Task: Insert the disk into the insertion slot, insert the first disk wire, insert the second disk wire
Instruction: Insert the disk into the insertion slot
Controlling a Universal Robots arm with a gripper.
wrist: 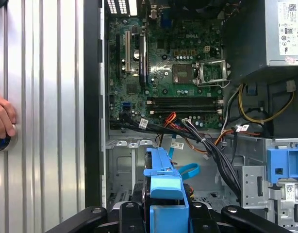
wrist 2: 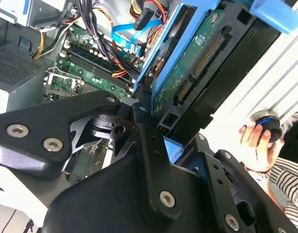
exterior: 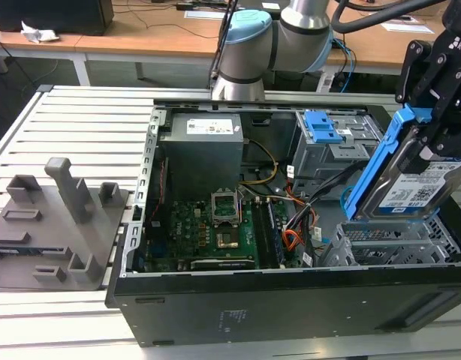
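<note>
Black end effector [exterior: 432,124] is clamping the silver, blue-framed hard disk [exterior: 411,184], its long axis tilting steeply, lower edge hanging just above the perforated grey metal insertion slot [exterior: 381,244] directly beneath.

Case [exterior: 290,300] is set on the slatted table [exterior: 73,120], fixture block [exterior: 50,225] lying to the exterior view's left of it. Inside, motherboard [exterior: 208,225] is placed before the power supply [exterior: 204,150]; disk [exterior: 411,184] is held tilted just above the insertion slot [exterior: 381,244] at the exterior view's right end, drive bay [exterior: 328,146] behind.
</note>
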